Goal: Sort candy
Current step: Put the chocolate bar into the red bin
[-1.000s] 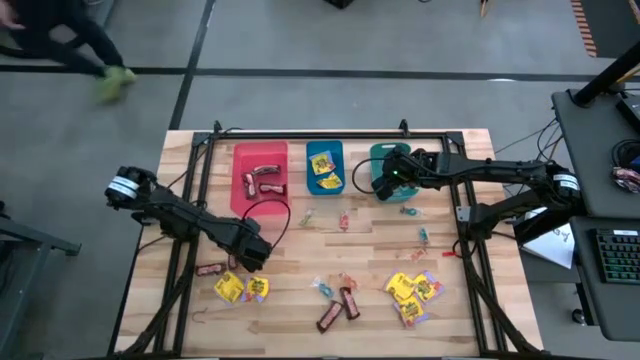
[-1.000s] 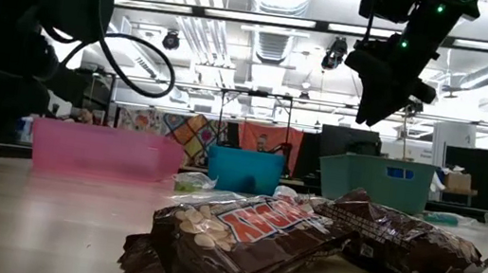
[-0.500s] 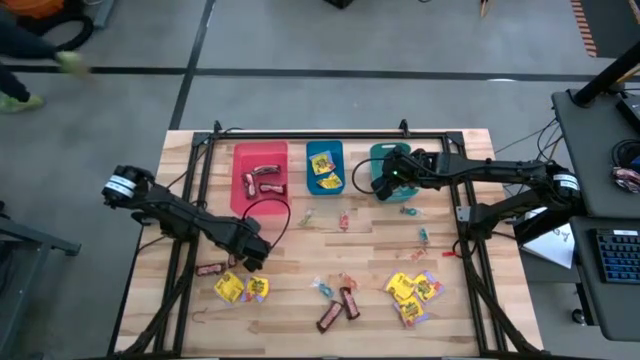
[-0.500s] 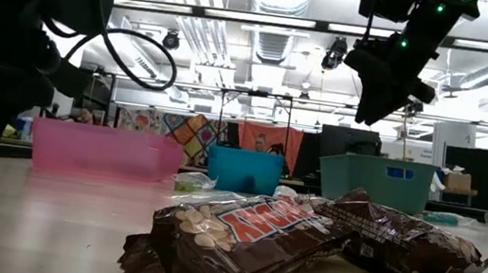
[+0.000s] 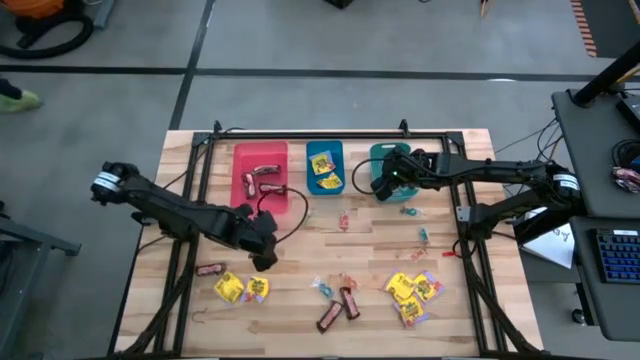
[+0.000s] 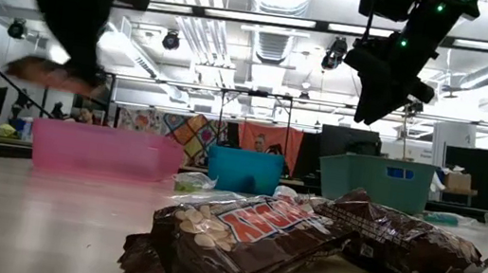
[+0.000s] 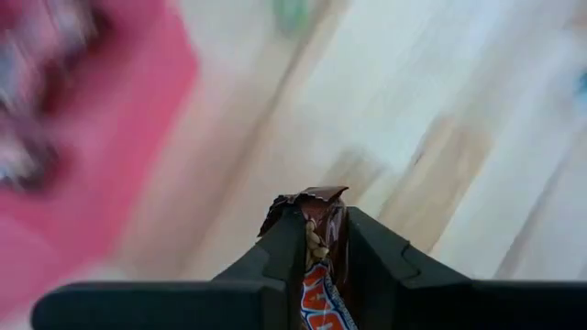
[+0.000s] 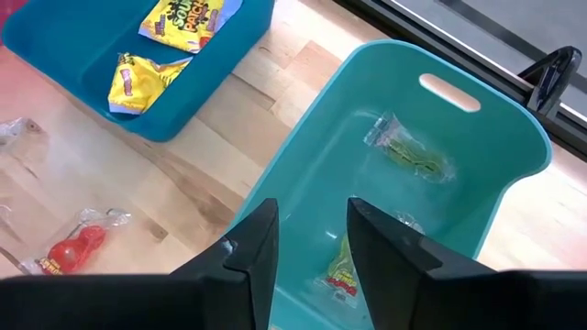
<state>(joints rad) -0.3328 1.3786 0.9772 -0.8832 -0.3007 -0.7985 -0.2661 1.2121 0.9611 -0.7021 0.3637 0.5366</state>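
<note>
My left gripper [image 5: 262,250] hangs above the table near the red bin's near edge, shut on a dark brown-red candy bar [image 7: 321,247]; the low view shows this bar [image 6: 43,70] blurred and well above the tabletop. My right gripper [image 8: 312,238] is open and holds nothing. It hovers over the teal bin [image 5: 392,165], where twist-wrapped pieces [image 8: 408,151] lie. More brown bars [image 5: 340,305] rest flat on the table, one of them at the left [image 5: 210,268]. Yellow packets [image 5: 412,292] lie at the near right and others [image 5: 240,288] at the near left. My left gripper pinches the brown-red bar between its two fingers. The bar's crimped wrapper end [image 7: 307,197] sticks out past the fingertips [image 7: 284,238]. The bar lies along the fingers and is lifted clear of the table.
Three bins stand in a row at the far side: a red one [image 5: 260,178] with brown bars, a blue one [image 5: 324,168] with yellow packets, and the teal one. Small twist pieces [image 5: 342,220] lie scattered over the middle of the table. A cable loops near the left gripper [image 5: 280,205].
My left gripper has risen from the tabletop with the brown bar in its fingers. It has moved toward the table's right and a little toward the far edge, nearer the red bin. My right arm has kept still.
</note>
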